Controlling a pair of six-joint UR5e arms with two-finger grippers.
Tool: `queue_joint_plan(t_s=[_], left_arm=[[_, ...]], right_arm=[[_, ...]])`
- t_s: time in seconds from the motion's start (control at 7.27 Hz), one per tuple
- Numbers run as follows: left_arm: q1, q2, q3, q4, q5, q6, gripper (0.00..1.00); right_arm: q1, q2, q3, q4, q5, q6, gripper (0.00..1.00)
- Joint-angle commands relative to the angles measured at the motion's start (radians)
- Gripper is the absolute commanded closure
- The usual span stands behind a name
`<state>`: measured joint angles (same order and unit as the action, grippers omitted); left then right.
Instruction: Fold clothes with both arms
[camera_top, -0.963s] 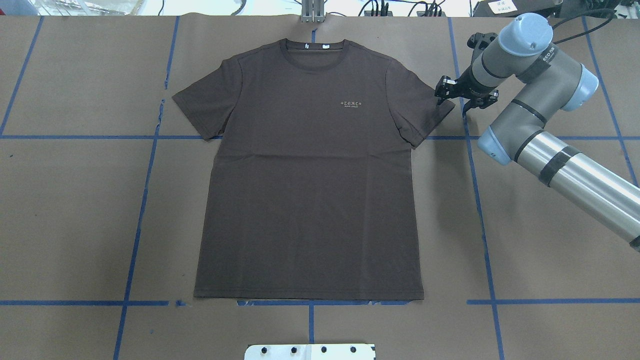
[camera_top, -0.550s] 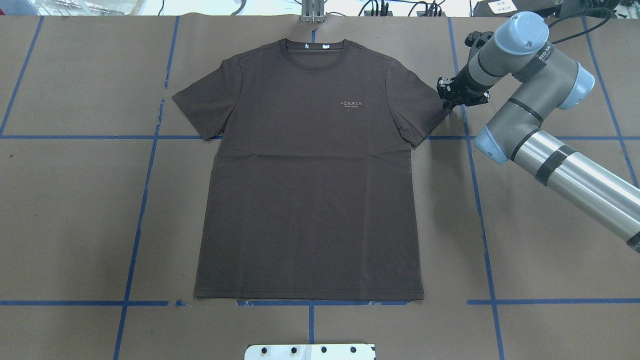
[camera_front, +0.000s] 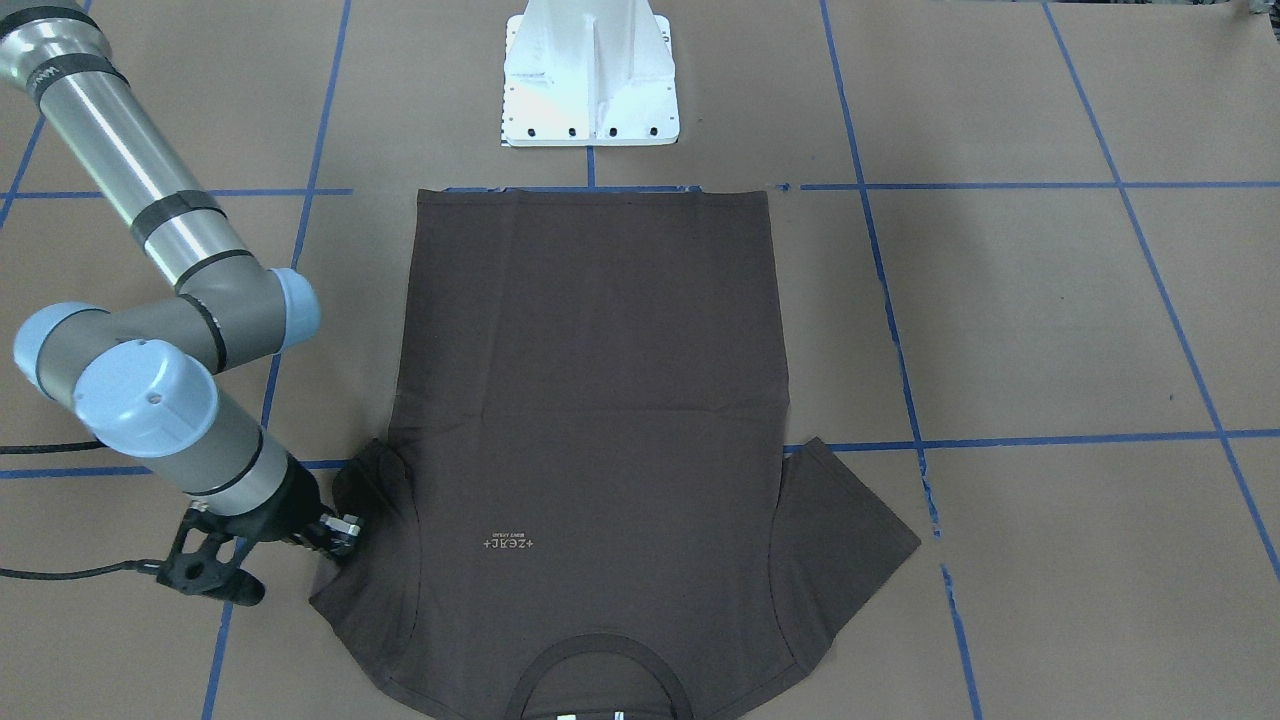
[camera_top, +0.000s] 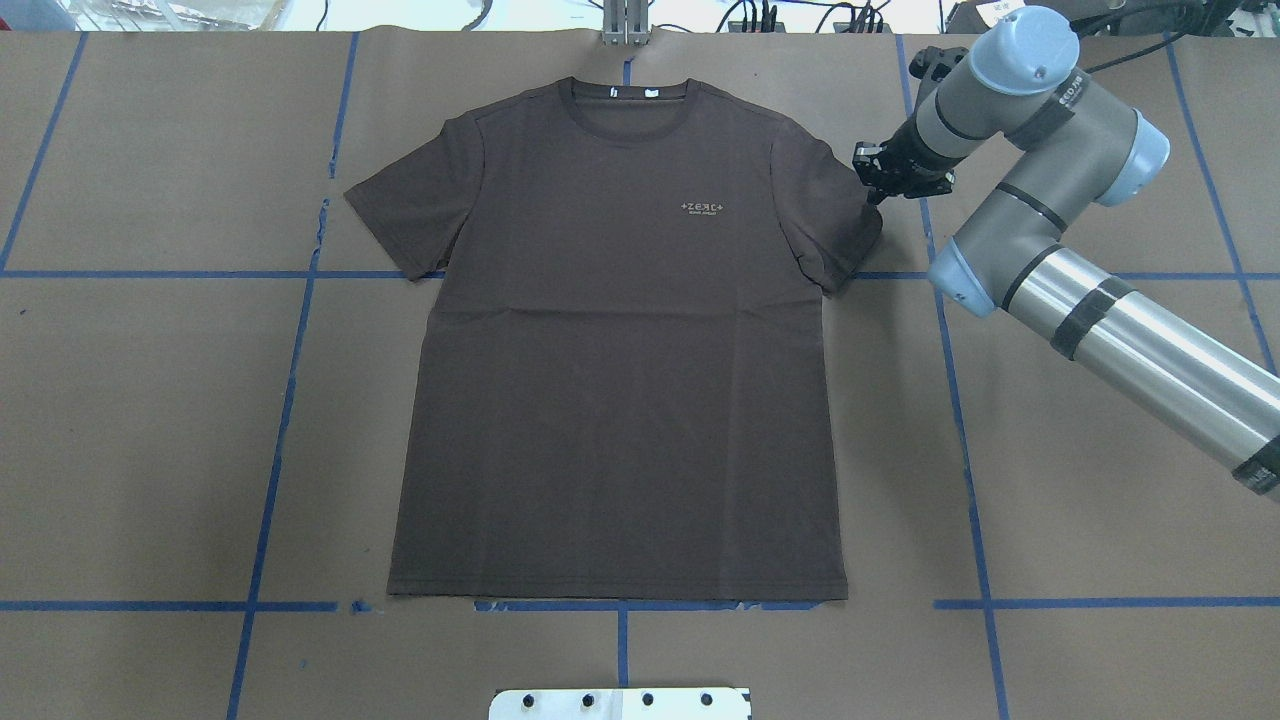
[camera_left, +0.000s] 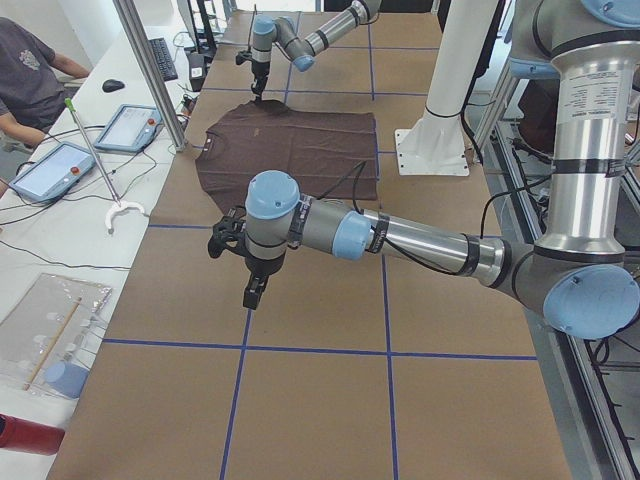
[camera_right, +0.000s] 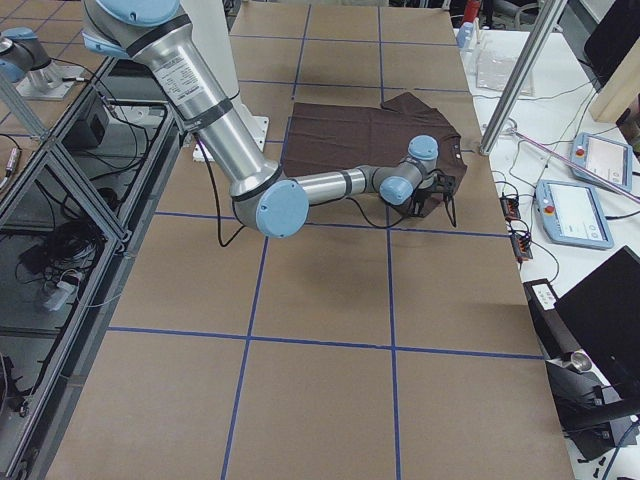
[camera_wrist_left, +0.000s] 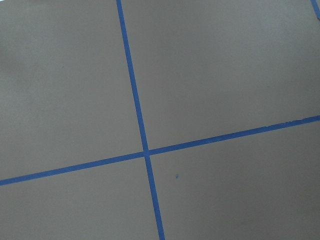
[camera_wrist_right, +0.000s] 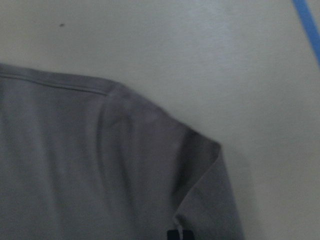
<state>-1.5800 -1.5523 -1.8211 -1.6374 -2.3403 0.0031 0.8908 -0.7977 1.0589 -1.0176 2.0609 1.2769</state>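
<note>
The dark brown T-shirt (camera_top: 620, 380) lies flat, face up, with its collar at the far edge. It also shows in the front-facing view (camera_front: 590, 400). My right gripper (camera_top: 876, 186) is at the tip of the shirt's right sleeve and is shut on it. The sleeve corner is raised and folded inward (camera_front: 352, 478). The right wrist view shows the lifted sleeve fabric (camera_wrist_right: 75, 165) with a crease. My left gripper (camera_left: 253, 293) hangs over bare table well left of the shirt. It shows only in the exterior left view, so I cannot tell if it is open or shut.
Brown paper with blue tape lines (camera_wrist_left: 145, 152) covers the table. The white pedestal base (camera_front: 590, 80) stands at the near edge by the shirt's hem. Tablets (camera_left: 130, 125) and a seated person (camera_left: 25, 70) are on the operators' side.
My right gripper moved left toward the shirt, its fingers drew together on the sleeve tip, and the sleeve corner was pulled inward. The rest of the shirt has not moved.
</note>
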Motion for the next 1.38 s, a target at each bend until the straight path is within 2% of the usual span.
queue_joint_plan(t_s=[0.0, 0.28, 0.41, 0.55, 0.69, 0.83, 0.96, 1.1, 1.24], left_arm=[[0.000, 0.001, -0.012, 0.002, -0.001, 0.000, 0.00], [0.003, -0.003, -0.010, -0.001, -0.039, 0.000, 0.00], [0.021, -0.009, -0.007, -0.015, -0.063, 0.002, 0.00], [0.108, -0.028, 0.005, -0.118, -0.088, 0.002, 0.00], [0.189, -0.035, 0.023, -0.234, -0.088, -0.112, 0.00], [0.259, -0.139, 0.063, -0.318, -0.077, -0.376, 0.00], [0.390, -0.235, 0.109, -0.315, -0.061, -0.567, 0.04], [0.466, -0.362, 0.235, -0.328, -0.007, -0.719, 0.06], [0.536, -0.503, 0.373, -0.329, 0.005, -0.830, 0.08]], right_arm=[[-0.076, 0.170, -0.092, -0.058, -0.106, 0.087, 1.00], [-0.098, 0.219, -0.152, -0.053, -0.145, 0.087, 0.97], [-0.098, 0.231, -0.155, -0.053, -0.153, 0.087, 0.01], [-0.096, 0.235, -0.143, -0.055, -0.154, 0.087, 0.00], [-0.080, 0.204, -0.058, -0.056, -0.147, 0.091, 0.00], [-0.067, 0.090, 0.093, -0.059, -0.128, 0.094, 0.00], [-0.012, -0.029, 0.234, -0.067, -0.051, 0.094, 0.00], [0.094, -0.158, 0.336, -0.062, 0.090, 0.078, 0.00], [0.155, -0.204, 0.352, -0.058, 0.146, 0.043, 0.00]])
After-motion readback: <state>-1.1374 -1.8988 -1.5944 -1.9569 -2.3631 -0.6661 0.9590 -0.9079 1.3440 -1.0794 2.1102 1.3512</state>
